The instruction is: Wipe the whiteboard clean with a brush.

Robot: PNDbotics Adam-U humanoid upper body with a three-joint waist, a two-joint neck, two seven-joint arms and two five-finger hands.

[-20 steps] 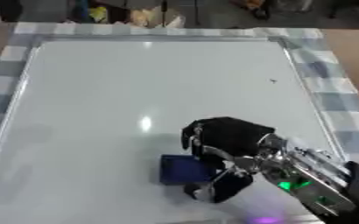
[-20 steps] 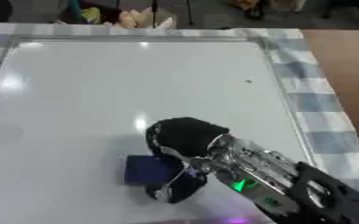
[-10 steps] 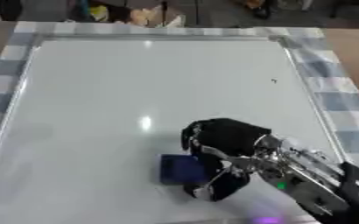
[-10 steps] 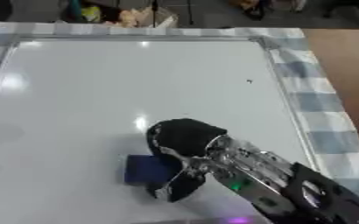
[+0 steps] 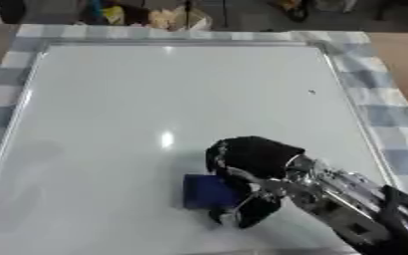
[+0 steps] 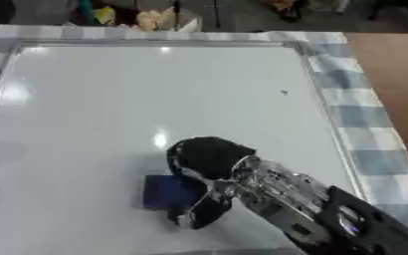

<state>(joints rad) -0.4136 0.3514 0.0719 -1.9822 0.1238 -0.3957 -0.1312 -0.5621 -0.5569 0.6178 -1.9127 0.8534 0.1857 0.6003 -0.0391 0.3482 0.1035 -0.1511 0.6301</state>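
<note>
one right hand [image 5: 251, 164], fingers curled round one blue rectangular brush [image 5: 209, 191], rests on one glossy white whiteboard [image 5: 155, 109] bearing one small dark mark [image 5: 311, 91]

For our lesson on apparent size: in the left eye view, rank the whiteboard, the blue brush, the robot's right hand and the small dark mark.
1. whiteboard
2. right hand
3. blue brush, partly covered
4. dark mark

Glossy smooth whiteboard [image 5: 155, 99], checked cloth [image 5: 390, 119] beneath, matt blue brush [image 5: 209, 191], bare wood table [image 6: 390, 64]
</note>
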